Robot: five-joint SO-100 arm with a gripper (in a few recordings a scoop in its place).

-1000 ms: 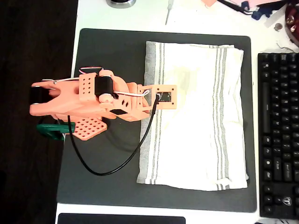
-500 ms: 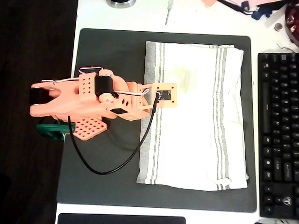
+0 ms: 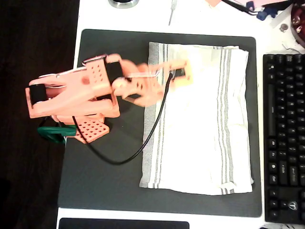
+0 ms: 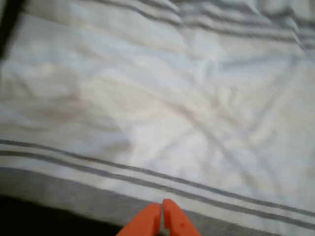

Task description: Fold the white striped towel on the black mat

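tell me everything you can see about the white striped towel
The white striped towel is a soft, slightly creased white cloth with groups of thin grey stripes near its left and right edges in the overhead view. It lies flat and spread on the right part of the black mat, inside its borders. The orange gripper is above its left striped band, jaws together; whether it touches the cloth is unclear.
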